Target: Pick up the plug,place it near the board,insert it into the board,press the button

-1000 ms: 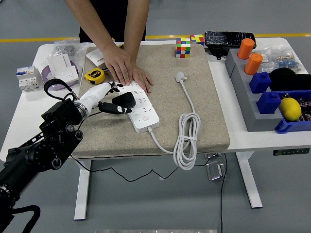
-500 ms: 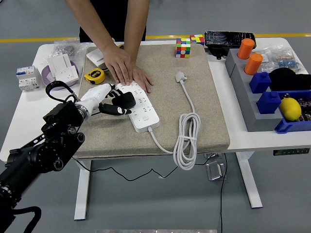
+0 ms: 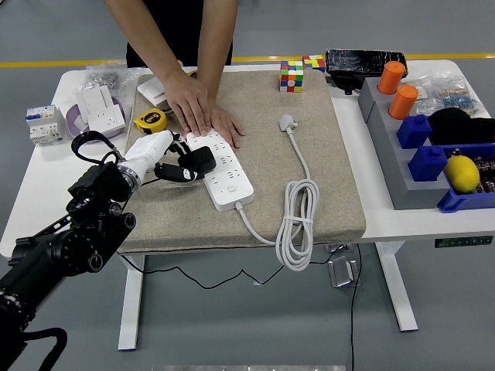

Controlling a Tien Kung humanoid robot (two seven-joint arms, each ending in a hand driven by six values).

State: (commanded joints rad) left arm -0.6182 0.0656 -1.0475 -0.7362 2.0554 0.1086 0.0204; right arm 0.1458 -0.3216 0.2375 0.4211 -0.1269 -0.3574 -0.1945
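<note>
Left hand (image 3: 166, 158) has its fingers curled round the black plug (image 3: 193, 163), holding it at the board's (image 3: 224, 171) left edge, which lies left of centre on the beige mat (image 3: 325, 170). I judge the prongs could miss the sockets and skid — a person's hands (image 3: 203, 108) pin the board's far end, close by. No writing I can read — too small.
</note>
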